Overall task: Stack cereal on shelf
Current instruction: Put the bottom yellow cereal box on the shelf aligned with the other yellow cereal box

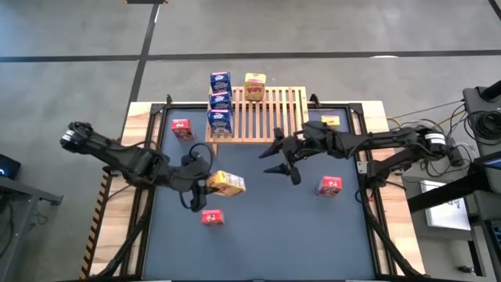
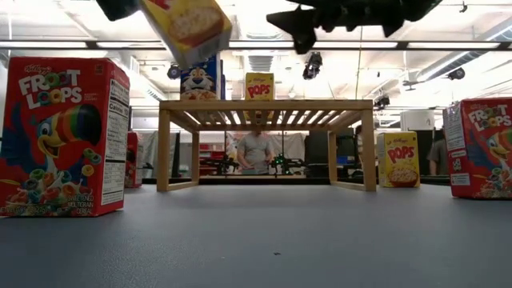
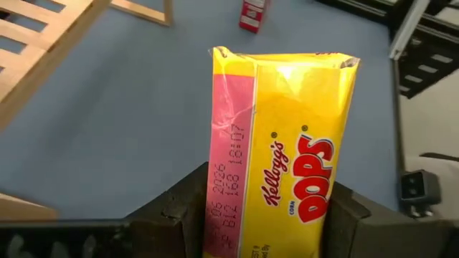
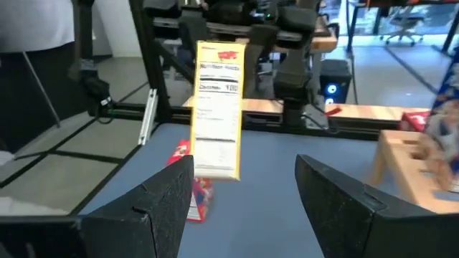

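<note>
Yellow box (image 3: 280, 158): pinched across its narrow sides in the left claw (image 1: 205, 182), lifted off the surface (image 1: 274, 227). Judged light, thin cardboard, crushable; grip low on the flat sides, gently. Shelf (image 1: 262, 117): ahead of that claw, carrying blue and yellow boxes. Right claw (image 1: 283, 166): spread, empty, just beside the shelf.

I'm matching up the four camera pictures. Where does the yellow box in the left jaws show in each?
High view: yellow box, centre, over the mat.
Low view: top left, tilted, in the air.
Left wrist view: centre, between the jaws.
Right wrist view: centre, side panel facing.
Shared landmark: wooden rack.
</note>
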